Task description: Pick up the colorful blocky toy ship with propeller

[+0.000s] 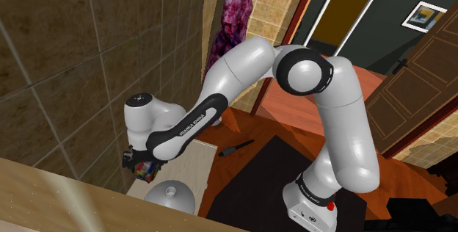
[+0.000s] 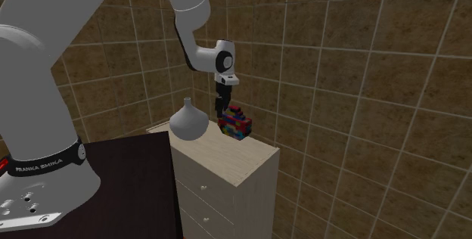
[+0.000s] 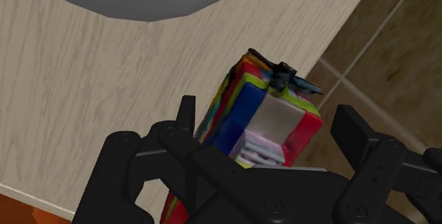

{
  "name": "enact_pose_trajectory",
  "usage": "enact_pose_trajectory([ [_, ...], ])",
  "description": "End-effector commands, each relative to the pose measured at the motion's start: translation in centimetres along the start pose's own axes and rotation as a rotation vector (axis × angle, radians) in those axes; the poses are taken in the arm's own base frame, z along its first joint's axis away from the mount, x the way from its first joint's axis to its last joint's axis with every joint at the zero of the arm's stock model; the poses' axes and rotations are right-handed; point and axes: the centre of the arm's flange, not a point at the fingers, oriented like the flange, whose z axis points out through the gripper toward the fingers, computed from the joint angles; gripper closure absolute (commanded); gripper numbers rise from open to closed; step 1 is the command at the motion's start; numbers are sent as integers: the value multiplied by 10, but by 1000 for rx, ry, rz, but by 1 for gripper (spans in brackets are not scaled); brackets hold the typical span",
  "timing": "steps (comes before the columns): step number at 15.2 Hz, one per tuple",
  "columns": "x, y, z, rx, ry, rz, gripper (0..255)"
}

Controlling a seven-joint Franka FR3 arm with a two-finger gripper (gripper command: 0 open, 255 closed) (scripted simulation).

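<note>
The ship (image 2: 235,124) sat on the pale dresser (image 2: 227,154), just right of centre in the second exterior view and close to the tiled wall (image 2: 363,86). The grey vase (image 2: 187,119) stood just beside it, toward the frame's left. The gripper (image 2: 225,110) hung down over the ship's vase-side end. In the shoulder view the same pair lay at lower left, with a scrap of the ship's colours (image 1: 144,167) peeping out under the gripper (image 1: 136,158). From the wrist, the gripper (image 3: 268,109) had the ship (image 3: 244,113) between its fingers (image 3: 185,116). They stood open, one on each flank, with a slim gap showing on the wall side; contact on the other side was hard to judge. The ship's long axis ran away from the palm toward the dark propeller (image 3: 285,76) at its far tip, roughly crosswise to the closing line. The jaws would therefore meet its narrow width, so the next move looked like a plain squeeze with little or no sideways shift. The only legible writing was "FRANKA EMIKA": on the arm (image 1: 192,124) in the shoulder view, and on the dark band at the second exterior view's lower left. Nothing on the ship could be read.
</note>
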Motion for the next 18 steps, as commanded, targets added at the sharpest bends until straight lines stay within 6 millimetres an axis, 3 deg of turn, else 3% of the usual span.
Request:
enact_pose_trajectory([
  [1,1,0,12,27,-3,4,0],
  [2,3,0,11,26,-3,4,255],
  [11,1,0,12,27,-3,4,255],
  [18,0,2,-25,27,-3,4,255],
])
